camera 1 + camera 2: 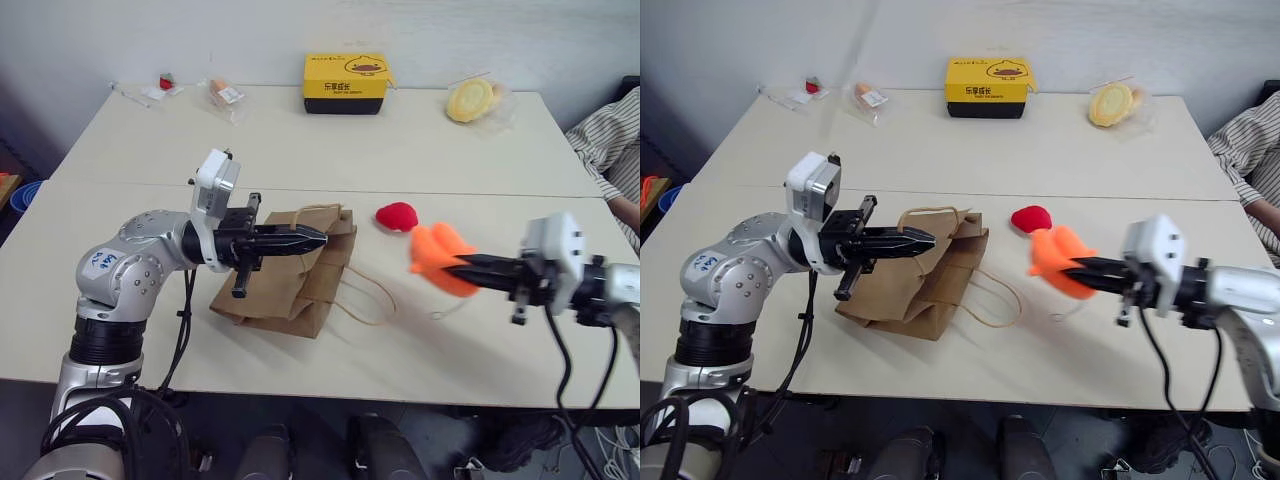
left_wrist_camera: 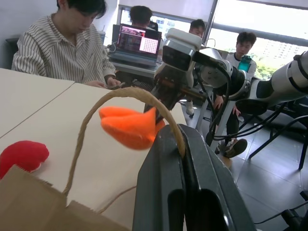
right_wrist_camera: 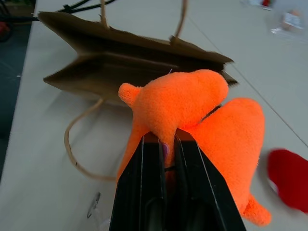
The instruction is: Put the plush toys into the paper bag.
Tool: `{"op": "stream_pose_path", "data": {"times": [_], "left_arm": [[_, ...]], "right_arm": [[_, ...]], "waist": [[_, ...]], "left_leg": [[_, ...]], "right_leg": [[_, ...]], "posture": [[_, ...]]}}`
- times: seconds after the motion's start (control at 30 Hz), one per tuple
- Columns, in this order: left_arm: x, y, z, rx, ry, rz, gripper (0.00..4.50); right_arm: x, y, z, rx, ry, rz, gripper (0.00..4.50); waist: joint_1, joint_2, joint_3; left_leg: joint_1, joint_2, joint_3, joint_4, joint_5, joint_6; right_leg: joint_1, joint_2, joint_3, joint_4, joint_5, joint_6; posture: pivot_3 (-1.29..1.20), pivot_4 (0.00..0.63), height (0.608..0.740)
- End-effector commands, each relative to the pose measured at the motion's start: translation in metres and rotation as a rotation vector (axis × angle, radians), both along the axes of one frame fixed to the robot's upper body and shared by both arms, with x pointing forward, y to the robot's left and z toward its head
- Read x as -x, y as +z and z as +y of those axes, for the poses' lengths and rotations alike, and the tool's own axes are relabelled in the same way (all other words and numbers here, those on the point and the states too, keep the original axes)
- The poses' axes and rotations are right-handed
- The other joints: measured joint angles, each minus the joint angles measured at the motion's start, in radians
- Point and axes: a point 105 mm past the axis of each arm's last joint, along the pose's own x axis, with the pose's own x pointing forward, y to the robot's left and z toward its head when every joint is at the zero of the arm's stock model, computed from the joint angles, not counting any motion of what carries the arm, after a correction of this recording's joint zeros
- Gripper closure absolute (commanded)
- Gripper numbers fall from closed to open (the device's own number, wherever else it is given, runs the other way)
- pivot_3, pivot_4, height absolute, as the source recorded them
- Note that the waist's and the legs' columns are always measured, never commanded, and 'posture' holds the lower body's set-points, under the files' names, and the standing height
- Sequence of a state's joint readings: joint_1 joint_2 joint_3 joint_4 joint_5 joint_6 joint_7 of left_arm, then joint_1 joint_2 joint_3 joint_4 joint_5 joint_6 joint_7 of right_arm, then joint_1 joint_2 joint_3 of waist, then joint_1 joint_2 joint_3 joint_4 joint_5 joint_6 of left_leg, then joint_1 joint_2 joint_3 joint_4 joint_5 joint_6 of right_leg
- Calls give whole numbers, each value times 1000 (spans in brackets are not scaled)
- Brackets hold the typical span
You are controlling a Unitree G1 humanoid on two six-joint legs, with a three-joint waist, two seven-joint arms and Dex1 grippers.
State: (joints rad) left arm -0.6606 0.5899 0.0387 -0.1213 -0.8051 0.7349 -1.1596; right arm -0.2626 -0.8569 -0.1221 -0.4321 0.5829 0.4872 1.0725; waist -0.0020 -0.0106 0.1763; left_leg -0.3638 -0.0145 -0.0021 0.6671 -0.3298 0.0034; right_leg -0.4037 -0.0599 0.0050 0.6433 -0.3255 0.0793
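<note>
The brown paper bag (image 1: 290,275) lies on its side on the table, mouth toward the right. My left gripper (image 1: 318,238) is shut on the bag's upper twisted handle (image 2: 103,103) and holds it up. The other handle (image 1: 368,300) lies flat on the table. My right gripper (image 1: 450,268) is shut on the orange plush toy (image 1: 440,256), held in the air to the right of the bag's mouth. The small red plush toy (image 1: 397,216) rests on the table just behind the orange one.
A yellow-and-black box (image 1: 345,82) stands at the table's far edge, with a wrapped yellow round toy (image 1: 472,100) to its right and small wrapped items (image 1: 222,95) to its left. A person in a striped shirt (image 1: 610,150) sits at the table's right side.
</note>
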Motion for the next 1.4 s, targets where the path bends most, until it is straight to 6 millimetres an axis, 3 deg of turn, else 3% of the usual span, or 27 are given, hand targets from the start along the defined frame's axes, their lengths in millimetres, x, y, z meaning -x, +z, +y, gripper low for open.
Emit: {"op": "stream_pose_path", "data": {"times": [0.03,0.33,0.53,0.77,1.0,1.2,1.37,1.4], "left_arm": [[4,12,-3,25,-35,-32,4500],[4,14,-12,63,-52,-34,4500],[7,13,-16,83,-69,-34,4500],[10,9,-20,102,-88,-18,4500],[11,4,-21,120,-84,-1,4500],[10,0,-18,122,-57,4,4500],[7,-2,-14,119,-27,2,4500],[7,-3,-13,114,-22,1,4500]], "right_arm": [[0,0,26,23,57,-14,4478],[-22,-21,66,182,77,97,4478],[-32,-21,108,147,74,178,4478],[-62,-35,108,235,-48,193,4478],[-79,-31,120,73,-134,291,4478],[-62,-30,142,-111,-42,394,4478],[-60,-42,135,-97,-20,317,4478],[-57,-43,133,-92,6,311,4201]], "waist": [[4,0,0],[0,0,0],[-6,0,0],[-1,0,0],[-14,0,0],[-26,0,0],[-25,0,0],[-25,0,0]], "left_leg": [[-4,0,-1,2,0,0],[-11,-1,-4,5,0,0],[-11,-1,-3,5,0,-1],[-13,-3,-4,8,0,0],[-13,-2,-4,6,0,0],[-13,-2,-5,5,0,0],[-13,-3,-5,5,0,0],[-13,-3,-5,5,0,0]], "right_leg": [[-3,-1,-1,0,0,0],[-8,-1,-3,1,0,0],[-10,-1,-3,3,0,0],[-9,-2,-3,2,0,0],[-10,-1,-3,4,0,0],[-10,-1,-4,8,0,0],[-10,-2,-3,8,0,0],[-10,-2,-3,8,0,0]], "posture": [[0,150,740],[0,150,740],[0,150,740],[0,150,740],[0,150,740],[0,150,740],[0,150,740],[0,150,740]]}}
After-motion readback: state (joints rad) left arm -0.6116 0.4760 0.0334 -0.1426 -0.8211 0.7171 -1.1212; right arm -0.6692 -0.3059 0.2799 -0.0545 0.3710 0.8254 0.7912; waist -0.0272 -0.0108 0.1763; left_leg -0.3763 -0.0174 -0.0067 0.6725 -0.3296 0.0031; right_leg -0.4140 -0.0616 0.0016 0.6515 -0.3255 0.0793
